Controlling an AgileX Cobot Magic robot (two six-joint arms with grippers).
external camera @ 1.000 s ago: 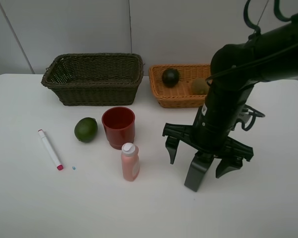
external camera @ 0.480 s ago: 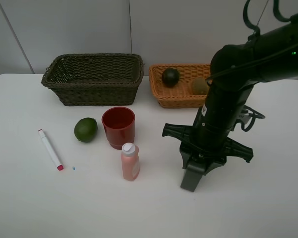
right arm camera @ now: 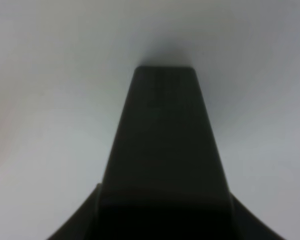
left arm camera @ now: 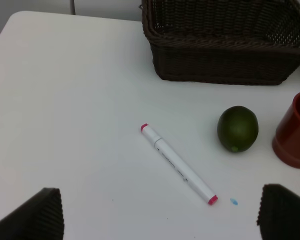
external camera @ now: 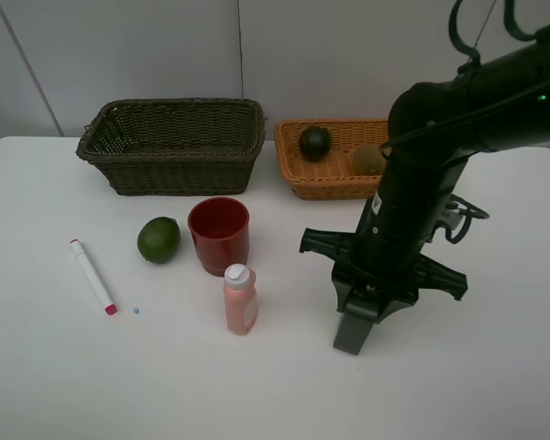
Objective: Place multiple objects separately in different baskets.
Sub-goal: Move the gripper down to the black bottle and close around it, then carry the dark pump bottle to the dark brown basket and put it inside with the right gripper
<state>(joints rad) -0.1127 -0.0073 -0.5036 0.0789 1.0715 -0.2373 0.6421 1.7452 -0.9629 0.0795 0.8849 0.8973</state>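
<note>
Closest in, the right gripper is down at the white table, fingers pinched together on what looks like a thin dark object, whose lower end touches the surface. I judge this the pick, so the move wants a straight vertical lift before any sideways travel. The pink white-capped bottle stands just beside, easy to clip. The left gripper hangs with fingers wide apart and empty above the white red-tipped marker. Further back sit the round green lime and red plastic cup, touching nothing. At the far edge, the shallow orange-tan wicker basket holds a dark round fruit and brown kiwi, so the object likely belongs in the deep olive-brown wicker basket: carry it high over the cup and release low inside.
</note>
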